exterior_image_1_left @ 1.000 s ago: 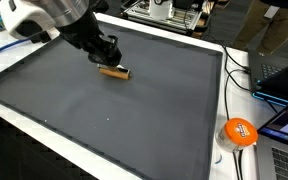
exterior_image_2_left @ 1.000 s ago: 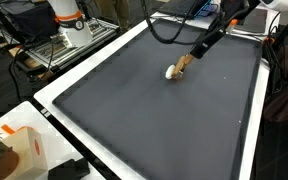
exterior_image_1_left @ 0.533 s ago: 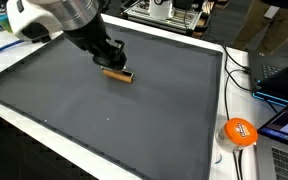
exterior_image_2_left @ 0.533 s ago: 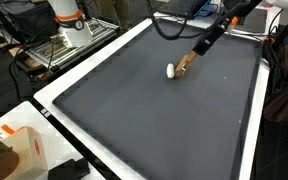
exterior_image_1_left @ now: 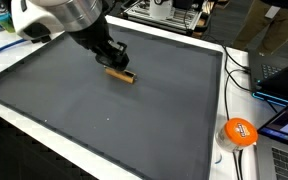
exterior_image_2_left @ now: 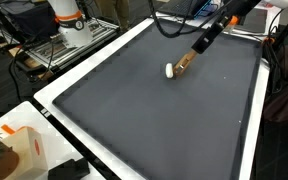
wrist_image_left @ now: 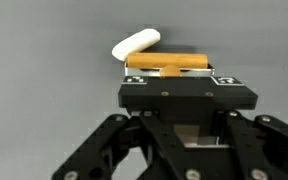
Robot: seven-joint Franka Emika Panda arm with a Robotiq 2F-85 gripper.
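If dragged while pressed this low, likely to twist stick (wrist_image_left: 169,65) out of hand (wrist_image_left: 172,77): held by its handle, crosswise beyond the fingertips, with neither end poking out past them. Judged the main risk. Cause: friction against dark counter (exterior_image_1_left: 134,125), with stick (exterior_image_1_left: 120,75) touching it or just above it (gap, if any, too small to tell).

Second risk: knocking white piece (wrist_image_left: 136,44) away, or riding over it. Lies just beyond stick in wrist view, tilted, touching or nearly so. Shows at stick's lower end as white piece (exterior_image_2_left: 170,71) in an exterior view. Cannot tell whether joined to stick or loose. If loose, apt to skid off at an angle under any sideways shove.

Third, lesser: scraping fingertips on counter if lowered further.

Hand state: closed, gripping stick; nothing else held.

Location of stick: in hand, low over far part of counter, well inside white border (exterior_image_1_left: 220,90), well apart from orange-lidded jar standing off the counter's corner.

Pose: arm reaching in from the far side and slanting steeply down in both exterior views. Hand (exterior_image_2_left: 193,50) pointed down and forward, tilted rather than plumb. Jaws set either side of stick's handle, stick level beyond them in wrist view.
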